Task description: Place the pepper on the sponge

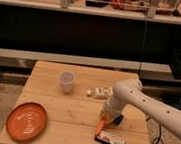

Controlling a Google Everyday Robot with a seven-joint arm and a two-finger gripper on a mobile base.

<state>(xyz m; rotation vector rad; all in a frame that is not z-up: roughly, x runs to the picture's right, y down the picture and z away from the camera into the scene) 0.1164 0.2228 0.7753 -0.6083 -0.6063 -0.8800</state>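
A white arm point(147, 107) is reaching in from the right and bending down over the right half of the wooden tabletop point(54, 104). Its claw point(105, 117) is pointing downward, low over the near right part of the tabletop. The pepper point(100, 124) is sitting right at the tip of the claw, slanting down and to the left. It cannot be told whether the claw is gripping it or only touching it, nor how wide the claw is standing.

The sponge point(118, 121) is lying just nearer than the claw, in plain view; it has a white top and a dark base. The pepper's lower tip is at the sponge's left end.

Further left, a clear cup point(66, 82) is standing upright toward the far side. A small white item point(100, 92) is lying between the cup and the arm. An orange plate point(26, 121) is sitting at the near left corner, well apart from the rest.
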